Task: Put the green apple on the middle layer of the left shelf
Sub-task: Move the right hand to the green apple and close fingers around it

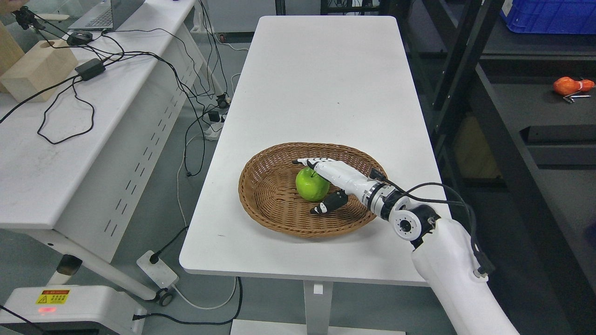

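A green apple (311, 186) lies in a brown wicker basket (265, 195) on the near half of a white table (321, 79). My right hand (308, 186) reaches into the basket from the lower right. Its white fingers (321, 165) stretch straight over the far side of the apple, and the dark thumb (328, 204) sits by the apple's near right side. The hand brackets the apple with the fingers uncurled, and the apple rests on the basket floor. My left arm does not show.
Dark metal shelving (512, 93) stands right of the table, with an orange object (570, 86) on one layer and a blue crate (549, 16) above. A second white table (70, 130) at left carries cables, a wooden block (39, 70) and a laptop (109, 14).
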